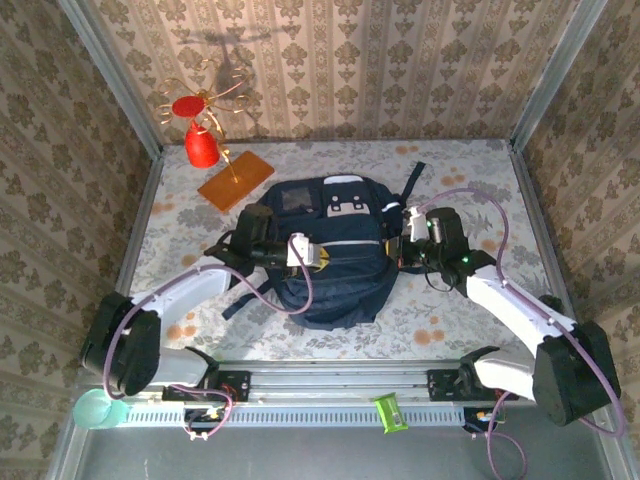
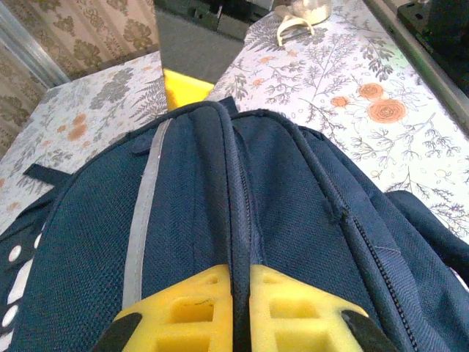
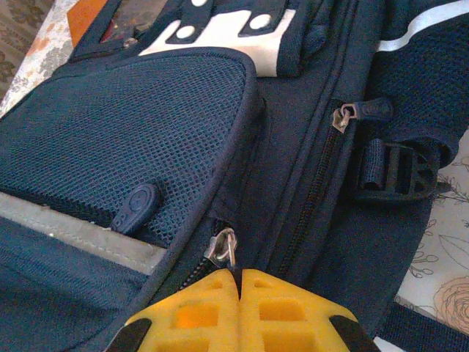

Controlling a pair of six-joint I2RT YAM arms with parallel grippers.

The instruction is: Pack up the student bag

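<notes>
Counted on one floral-clothed table (image 1: 455, 310): one student bag (image 1: 340, 290), two arms, one orange board (image 1: 236, 180), one red cone (image 1: 202, 148) under a wire ornament with one red disc (image 1: 185, 105), one teal cup (image 1: 98, 408) and one small green object (image 1: 388, 412), the last two on the near rail. The student bag lies at the table's centre between the arms, just beside the orange board. It is dark navy woven fabric, by far the largest item, with a white patch (image 1: 345, 205) near its far end, a grey strip (image 2: 143, 220) along one panel, a mesh pocket (image 3: 124, 125), two metal zip sliders (image 3: 222, 248) (image 3: 343, 117), two dark rubber tabs (image 3: 135, 207) and one black buckle (image 3: 396, 172). The left gripper (image 1: 322, 258) sits over the bag's middle; in the wrist view its yellow fingers (image 2: 198, 308) are drawn together on a raised seam of the bag, which runs between them. The right gripper (image 1: 398, 238) is at the bag's right side; its fingers (image 3: 282, 304) are pressed fully together with the nearer zip slider at their tips, and whether the pull is pinched cannot be made out. The bag's straps are partly hidden beneath it and the arms. The green object's nature is too small to tell.
</notes>
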